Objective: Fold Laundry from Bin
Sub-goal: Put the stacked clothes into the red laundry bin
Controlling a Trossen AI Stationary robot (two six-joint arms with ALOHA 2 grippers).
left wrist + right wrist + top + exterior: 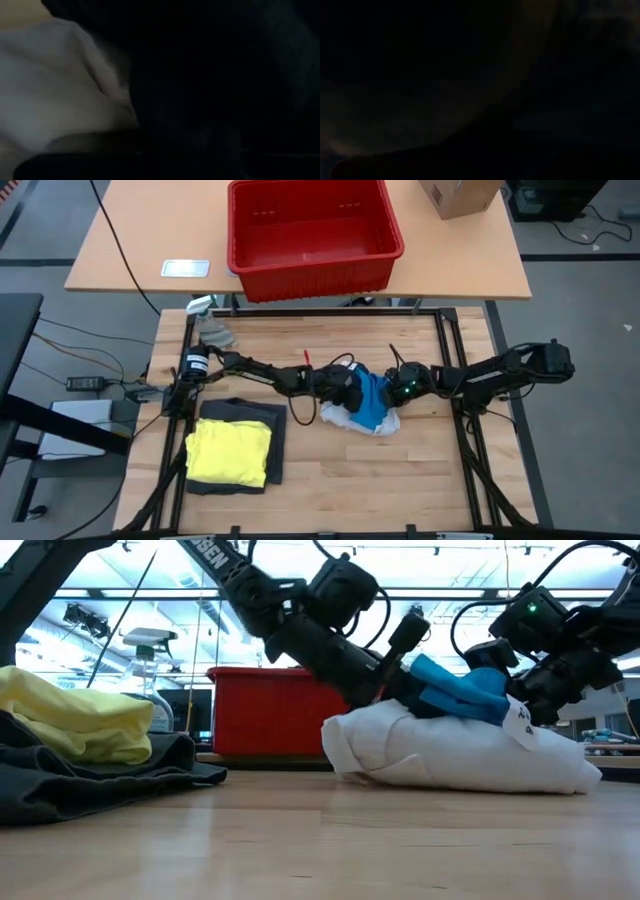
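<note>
A blue garment lies bunched on top of a crumpled white garment at the middle of the table. In the low view the blue garment sits on the white garment, which rests on the wood. My left gripper reaches in from the left and my right gripper from the right, each shut on one end of the blue garment. A folded yellow garment lies on a folded dark grey one at the near left. The red bin stands on the far table. My left gripper grips the blue garment at its left end, slanting down from the table's left. Cloth covers its fingertips, so the layers cannot be told. My right gripper grips the garment's right end, slanting down from the table's right, fingertips also buried. The garment sags bunched between them onto the white garment.
A cardboard box stands on the far table right of the bin. A clear spray bottle stands at the table's far left corner. Bare wood shows at the near right and along the far edge.
</note>
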